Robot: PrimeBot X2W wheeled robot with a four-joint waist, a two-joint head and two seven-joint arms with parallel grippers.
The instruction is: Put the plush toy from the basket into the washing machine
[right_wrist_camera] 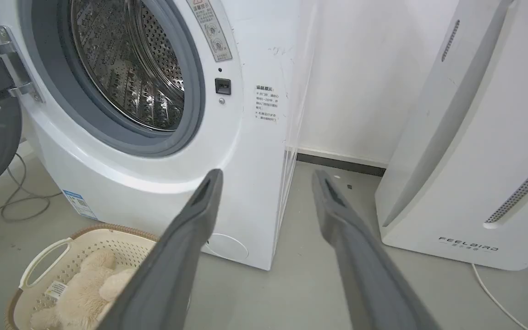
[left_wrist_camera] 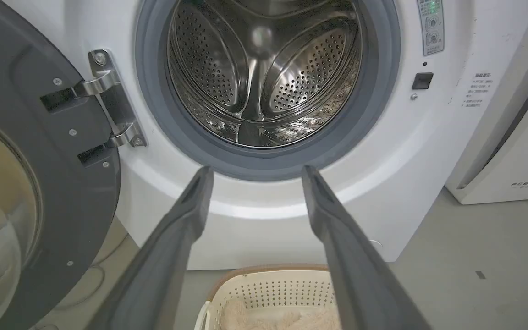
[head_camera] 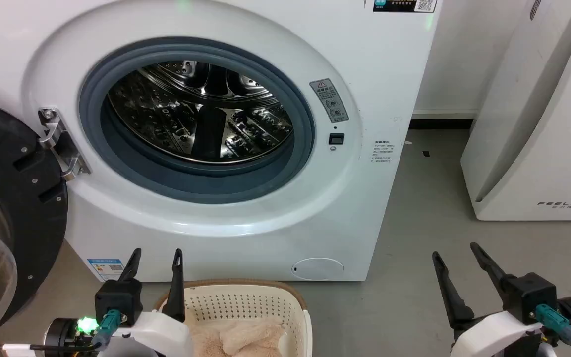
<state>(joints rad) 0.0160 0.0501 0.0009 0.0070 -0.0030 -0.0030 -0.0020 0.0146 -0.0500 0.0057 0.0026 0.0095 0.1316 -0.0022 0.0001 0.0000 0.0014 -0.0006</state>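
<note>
Holding left gripper [head_camera: 158,252] and right gripper [head_camera: 454,249] spread, empty, I see the plush toy [head_camera: 246,337] in the basket [head_camera: 246,301] (set before the open washing machine [head_camera: 365,59], likely for a short lift).

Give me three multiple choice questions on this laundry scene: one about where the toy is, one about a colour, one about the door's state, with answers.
1. Where is the plush toy?
A. in the drum
B. in the basket
C. on the floor

2. What colour is the gasket of the washing machine?
A. red
B. yellow
C. grey

3. How is the door?
A. shut
B. swung open
C. taken off

Answers:
1 B: cream fur lies inside the perforated walls.
2 C: a grey ring frames the opening.
3 B: it hangs on its hinge beside the uncovered opening.
</note>
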